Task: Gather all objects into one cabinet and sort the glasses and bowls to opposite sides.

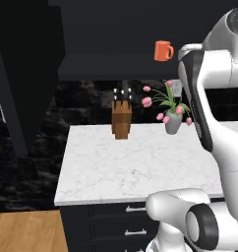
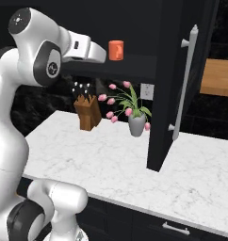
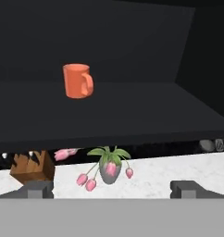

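An orange handled mug (image 1: 163, 50) (image 2: 116, 50) (image 3: 77, 80), one of the glasses, stands upright on the shelf board of the charcoal-black cabinet (image 1: 111, 66) (image 2: 134, 68) (image 3: 123, 113). In the hand view its handle points right. My gripper (image 3: 112, 189) is open with nothing between its fingertips (image 3: 37, 188). It is level with the shelf's front edge, short of the mug and a little to its right. In the right base view the white hand (image 2: 90, 49) reaches toward the mug from the left. The bowls are out of view.
Under the cabinet, a white marble counter (image 1: 116, 167) (image 2: 111, 160) carries a wooden knife block (image 1: 121, 118) (image 2: 87, 112) (image 3: 33, 167) and a grey vase of pink tulips (image 1: 172, 120) (image 2: 136, 123) (image 3: 109, 169). The cabinet doors hang open, one on the left (image 1: 22, 74) and one on the right (image 2: 170, 84).
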